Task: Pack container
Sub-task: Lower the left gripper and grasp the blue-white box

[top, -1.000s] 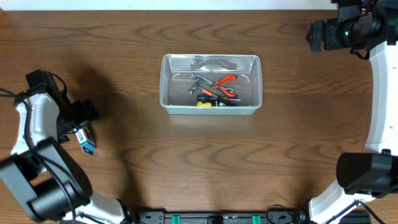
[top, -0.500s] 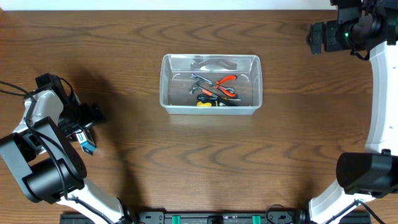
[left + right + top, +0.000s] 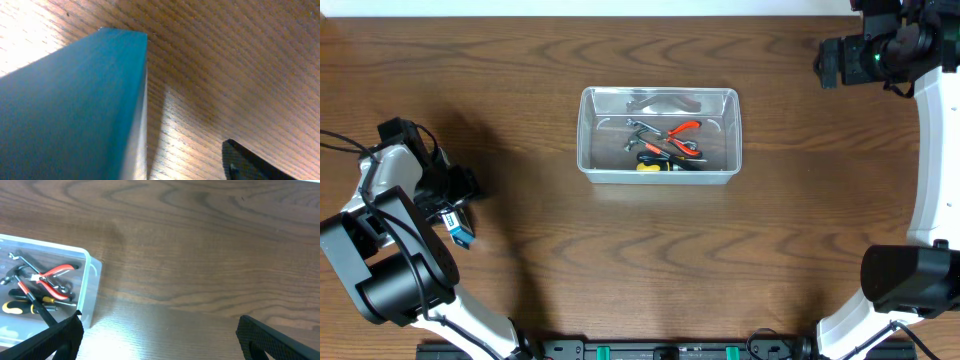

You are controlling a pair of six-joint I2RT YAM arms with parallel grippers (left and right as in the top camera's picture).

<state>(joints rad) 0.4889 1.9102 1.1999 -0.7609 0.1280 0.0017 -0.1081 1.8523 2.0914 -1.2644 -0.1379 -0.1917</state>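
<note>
Nearest, at about 8 o'clock on the counter [image 3: 620, 270], a small teal box [image 3: 461, 229] lies just at 6 o'clock of the left end effector [image 3: 465, 186]. That one's open, can't tell if it's closing, the wrist cam is mostly box. Dead centre sits the clear container [image 3: 585, 130], with red pliers [image 3: 685, 128], a wrench [image 3: 640, 126] and a yellow-handled screwdriver [image 3: 648, 165] inside. Farthest, at 2 o'clock from it, the right end effector [image 3: 828, 62] hangs released, fingers [image 3: 55, 337] wide apart.
</note>
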